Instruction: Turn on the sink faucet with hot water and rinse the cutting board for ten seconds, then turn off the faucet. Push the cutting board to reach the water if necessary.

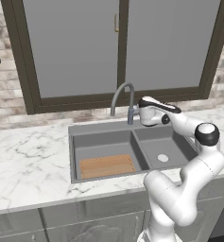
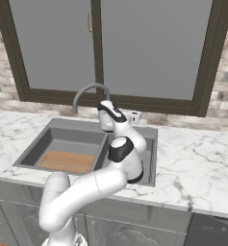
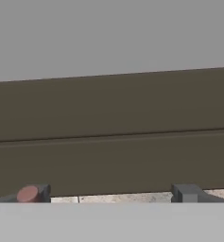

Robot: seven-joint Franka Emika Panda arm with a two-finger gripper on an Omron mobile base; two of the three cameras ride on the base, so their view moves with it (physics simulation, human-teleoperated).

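The gripper (image 3: 108, 194) stood spread wide and held nothing; in the hand view its two dark fingertips (image 3: 186, 193) rose far apart at the bottom, with the small reddish tip of the faucet's side lever (image 3: 28, 194) sitting at the left fingertip, contact not resolvable. Beyond them lay the dark brown window frame (image 3: 111, 137) and a strip of light brick wall. From the base views the hand was level with the base of the sink faucet (image 1: 122, 97), just to its right at the rear rim of the sink (image 1: 104, 126). The gooseneck spout arched toward the larger basin; no stream was visible under it. The cutting board (image 1: 107, 166) lay flat on the floor of the larger basin, against its front wall, apart from the spout's outlet. The smaller basin showed its round white drain (image 1: 163, 158). The marble counter (image 1: 28, 160) surrounded the sink.
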